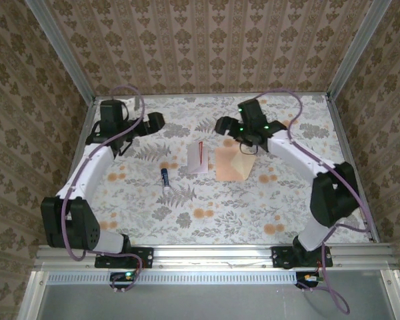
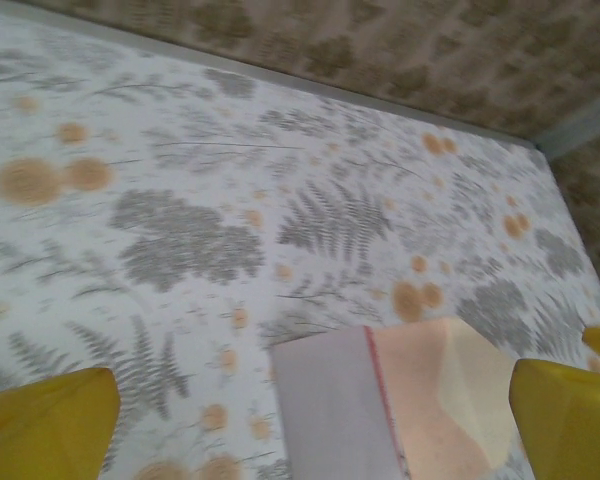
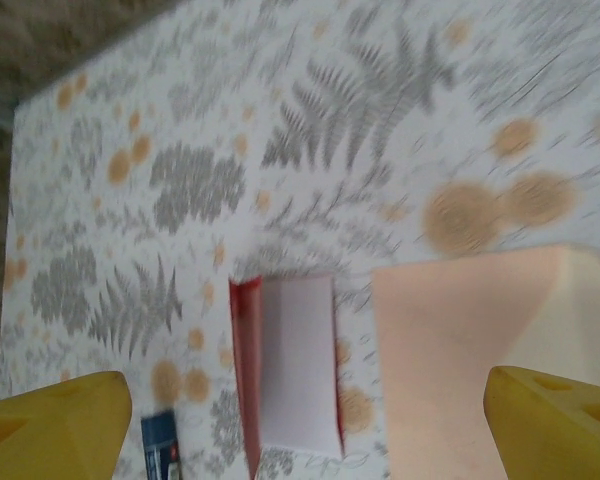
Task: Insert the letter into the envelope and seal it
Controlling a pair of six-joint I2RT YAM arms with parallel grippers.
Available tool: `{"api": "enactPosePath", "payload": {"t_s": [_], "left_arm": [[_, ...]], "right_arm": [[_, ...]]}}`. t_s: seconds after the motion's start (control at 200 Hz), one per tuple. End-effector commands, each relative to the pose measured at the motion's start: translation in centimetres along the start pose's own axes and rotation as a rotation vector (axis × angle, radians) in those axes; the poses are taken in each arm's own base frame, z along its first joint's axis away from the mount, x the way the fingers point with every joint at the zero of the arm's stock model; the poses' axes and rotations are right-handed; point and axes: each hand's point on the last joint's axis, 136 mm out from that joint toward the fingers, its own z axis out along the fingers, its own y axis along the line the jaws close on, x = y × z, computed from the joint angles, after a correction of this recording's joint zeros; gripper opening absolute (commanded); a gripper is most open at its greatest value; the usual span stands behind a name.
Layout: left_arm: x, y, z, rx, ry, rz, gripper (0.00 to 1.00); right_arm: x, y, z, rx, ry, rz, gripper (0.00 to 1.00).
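The letter [image 1: 198, 158] lay folded flat near the middle of the tabletop [image 1: 207, 227], not yet in the envelope [image 1: 229, 167], which sat just beside it at its 3 o'clock with a narrow strip of patterned surface between them. The right hand [image 3: 302, 425] hung over the envelope's 12 o'clock edge, fingers spread wide and holding nothing. The left hand [image 2: 308, 415] hovered well off toward 10 o'clock, equally wide and empty. To do the step well, one hand would likely need to catch the thin letter by a raised fold or edge, since flat paper gives little to pinch. The other could pin the envelope and keep its paler flap, seemingly on the 3 o'clock side, clear of the mouth. A small blue glue stick [image 1: 165, 176] lay apart at the letter's 8 o'clock, probably out of the path.
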Motion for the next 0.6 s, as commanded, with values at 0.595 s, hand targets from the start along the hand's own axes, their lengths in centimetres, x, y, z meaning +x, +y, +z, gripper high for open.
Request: {"api": "enactPosePath", "payload": {"t_s": [0.595], "left_arm": [[0.8,5.8,-3.1,-0.096,-0.058,-0.195,1.0]], "right_arm": [[10.0,4.5,8.1,0.005,0.33,-0.052,0.92]]}}
